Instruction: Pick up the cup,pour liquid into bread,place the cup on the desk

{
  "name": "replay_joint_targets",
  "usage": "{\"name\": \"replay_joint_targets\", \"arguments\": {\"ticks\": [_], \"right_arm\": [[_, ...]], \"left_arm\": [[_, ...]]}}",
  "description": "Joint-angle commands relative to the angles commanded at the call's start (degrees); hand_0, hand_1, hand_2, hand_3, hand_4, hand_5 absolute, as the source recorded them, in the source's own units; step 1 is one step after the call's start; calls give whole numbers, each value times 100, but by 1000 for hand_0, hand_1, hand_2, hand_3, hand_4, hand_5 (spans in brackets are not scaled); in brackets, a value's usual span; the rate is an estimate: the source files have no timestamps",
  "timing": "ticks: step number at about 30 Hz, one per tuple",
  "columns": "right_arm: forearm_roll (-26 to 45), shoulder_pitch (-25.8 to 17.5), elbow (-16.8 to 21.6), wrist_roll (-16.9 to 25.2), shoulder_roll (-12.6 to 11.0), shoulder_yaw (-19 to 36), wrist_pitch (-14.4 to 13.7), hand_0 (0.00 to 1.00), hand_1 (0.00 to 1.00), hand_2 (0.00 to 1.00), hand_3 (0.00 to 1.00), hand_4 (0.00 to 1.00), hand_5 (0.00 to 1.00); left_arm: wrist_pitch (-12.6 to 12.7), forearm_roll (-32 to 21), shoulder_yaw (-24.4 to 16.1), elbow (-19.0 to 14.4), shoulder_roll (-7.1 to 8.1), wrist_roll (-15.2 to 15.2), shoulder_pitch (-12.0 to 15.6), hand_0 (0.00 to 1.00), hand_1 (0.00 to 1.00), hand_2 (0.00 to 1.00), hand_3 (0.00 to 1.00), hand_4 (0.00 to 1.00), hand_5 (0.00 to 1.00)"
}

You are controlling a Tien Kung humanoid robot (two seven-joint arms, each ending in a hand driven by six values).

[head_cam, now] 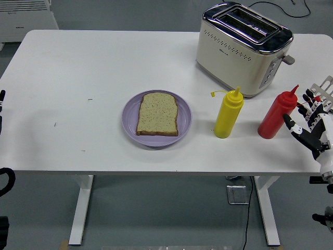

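Observation:
A red squeeze bottle (277, 115) stands upright on the white table (78, 67) at the right, free of any hand. My right hand (309, 126) hovers just to its right with fingers spread, holding nothing. A yellow squeeze bottle (228, 113) stands to the left of the red one. A slice of bread (157, 113) lies on a purple plate (184, 119) near the table's middle. My left arm (1, 104) only shows as a dark sliver at the left edge.
A cream and chrome toaster (242, 48) sits at the back right, behind the bottles. A white wire rack (326, 91) pokes in at the right edge beside my hand. The table's near edge runs just below the plate.

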Motion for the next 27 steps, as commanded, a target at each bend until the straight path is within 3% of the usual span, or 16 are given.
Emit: {"name": "replay_joint_targets", "arguments": {"ticks": [6, 7, 11, 12, 13, 18, 20, 27], "right_arm": [[417, -303, 77, 198, -19, 341, -89, 957, 888, 984, 998, 845, 293], [606, -338, 74, 220, -2, 457, -88, 833, 783, 851, 861, 826, 317], [1361, -367, 33, 157, 40, 811, 51, 833, 783, 851, 861, 826, 317], [1566, -366, 32, 123, 49, 916, 134, 833, 783, 851, 861, 826, 317], [1809, -366, 33, 98, 55, 998, 212, 767, 701, 752, 755, 681, 305], [2977, -259, -98, -376, 165, 1518, 990, 767, 701, 752, 755, 681, 305], [3461, -205, -161, -573, 229, 1671, 1289, 747, 681, 725, 732, 640, 362], [4976, 81, -308, -1016, 422, 1932, 1564, 746, 680, 718, 729, 625, 414]], "left_arm": [[0, 1, 11, -4, 0, 0, -7, 780, 731, 726, 658, 517, 941], [-1, -3, 15, -5, 0, 0, -5, 780, 730, 727, 658, 517, 942], [3, -5, 27, -5, 0, 1, 5, 780, 730, 727, 658, 517, 942], [4, -4, 29, -6, 0, 1, 9, 780, 730, 727, 658, 517, 942], [4, -3, 30, -6, 0, 1, 11, 780, 730, 727, 659, 517, 941], [8, -1, 45, -4, 0, 0, 29, 780, 730, 727, 659, 517, 941], [8, 1, 52, -4, 0, 0, 36, 780, 730, 727, 658, 516, 941], [12, 1, 61, 1, 0, 3, 49, 780, 730, 727, 658, 516, 941]]}}
